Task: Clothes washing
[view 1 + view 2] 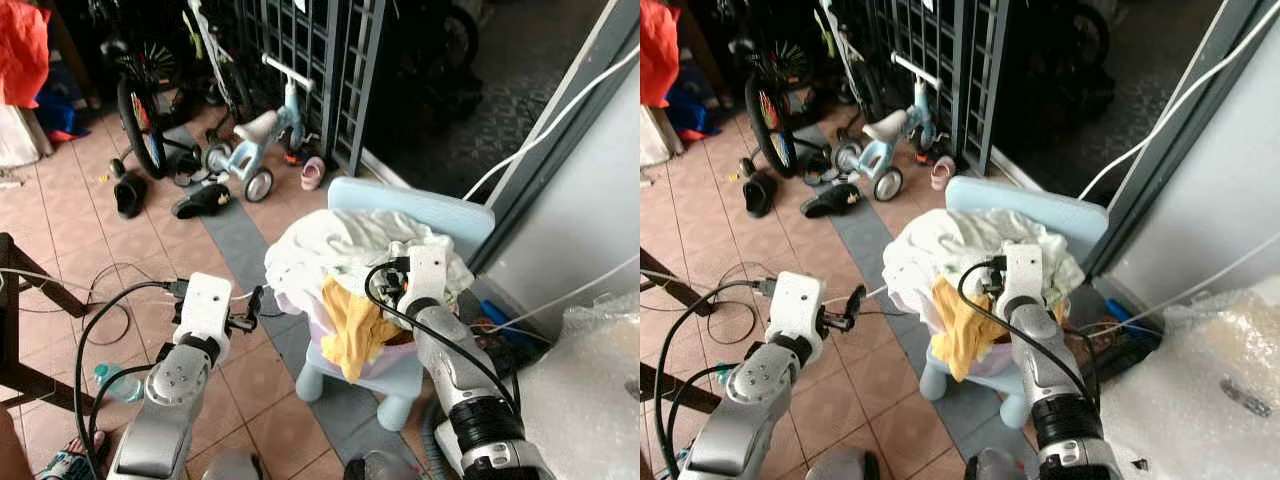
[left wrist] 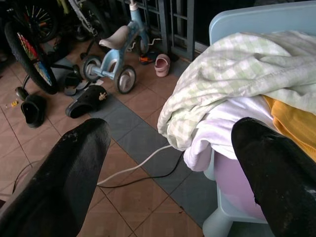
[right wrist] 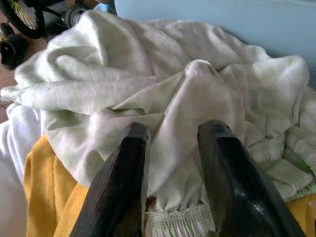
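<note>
Tool (image 3: 173, 143) open over pale green cloth (image 3: 163, 94)

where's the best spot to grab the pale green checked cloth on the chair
Grip the raised fold at the top of the pale green checked cloth, coming from above. It bunches into a ridge there, and the right gripper already has its fingers on either side of that fold.

Both head eyes look steeply down on the pale blue chair (image 1: 410, 205), the right eye's picture shifted slightly sideways. The left wrist camera sits low beside the chair, facing along the floor toward the tricycle (image 2: 116, 47). The right wrist camera hangs close over the chair's heaped clothes (image 3: 173, 94) (almost touching). All share the chair.
</note>
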Available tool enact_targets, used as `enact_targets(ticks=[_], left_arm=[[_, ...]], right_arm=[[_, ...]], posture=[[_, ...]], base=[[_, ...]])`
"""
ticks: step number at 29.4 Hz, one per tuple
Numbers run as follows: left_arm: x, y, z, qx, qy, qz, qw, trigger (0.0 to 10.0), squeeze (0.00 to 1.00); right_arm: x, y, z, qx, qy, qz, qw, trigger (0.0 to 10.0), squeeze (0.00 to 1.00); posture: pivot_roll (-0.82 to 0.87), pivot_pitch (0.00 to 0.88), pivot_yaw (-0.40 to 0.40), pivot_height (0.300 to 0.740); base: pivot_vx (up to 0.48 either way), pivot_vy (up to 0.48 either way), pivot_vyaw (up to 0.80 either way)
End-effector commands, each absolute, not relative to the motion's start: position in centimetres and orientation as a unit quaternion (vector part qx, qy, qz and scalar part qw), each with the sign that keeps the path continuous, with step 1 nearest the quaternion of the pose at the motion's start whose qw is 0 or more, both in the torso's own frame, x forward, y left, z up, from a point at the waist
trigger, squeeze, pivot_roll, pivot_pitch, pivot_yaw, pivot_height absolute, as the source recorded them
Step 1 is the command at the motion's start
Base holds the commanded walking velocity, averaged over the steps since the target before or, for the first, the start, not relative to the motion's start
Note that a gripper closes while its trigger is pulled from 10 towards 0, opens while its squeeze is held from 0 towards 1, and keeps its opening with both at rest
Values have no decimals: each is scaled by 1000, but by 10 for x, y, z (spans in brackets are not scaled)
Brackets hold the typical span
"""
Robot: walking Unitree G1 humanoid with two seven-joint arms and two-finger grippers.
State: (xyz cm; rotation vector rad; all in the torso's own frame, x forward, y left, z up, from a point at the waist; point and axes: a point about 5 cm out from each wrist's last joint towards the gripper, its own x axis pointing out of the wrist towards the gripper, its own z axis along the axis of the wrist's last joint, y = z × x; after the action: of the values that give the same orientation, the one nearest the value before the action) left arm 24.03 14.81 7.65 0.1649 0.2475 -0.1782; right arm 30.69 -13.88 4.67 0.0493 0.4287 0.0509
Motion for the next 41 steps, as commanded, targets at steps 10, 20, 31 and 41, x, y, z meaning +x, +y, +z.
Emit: enact_targets(ticks=[10, 20, 31, 41], left_arm=[[221, 152, 81, 88, 131, -76, 985, 10000, 0], [212, 152, 82, 89, 144, -71, 983, 10000, 0], [216, 150, 82, 87, 140, -71, 984, 10000, 0], [223, 140, 83, 83, 122, -132, 980, 10000, 0]], right_arm=[[329, -140, 52, 23, 216, -7, 976, 10000, 1000], [323, -124, 25, 42, 312, -22, 949, 0, 75], [320, -107, 19, 125, 330, -4, 936, 0, 0], [326, -110, 25, 141, 317, -8, 938, 0, 0]], posture=[[68, 117, -49, 740], [84, 142, -58, 740], [75, 119, -67, 740], [66, 97, -72, 740]], base=[[0, 0, 0], [0, 0, 0], [0, 0, 0], [0, 0, 0]])
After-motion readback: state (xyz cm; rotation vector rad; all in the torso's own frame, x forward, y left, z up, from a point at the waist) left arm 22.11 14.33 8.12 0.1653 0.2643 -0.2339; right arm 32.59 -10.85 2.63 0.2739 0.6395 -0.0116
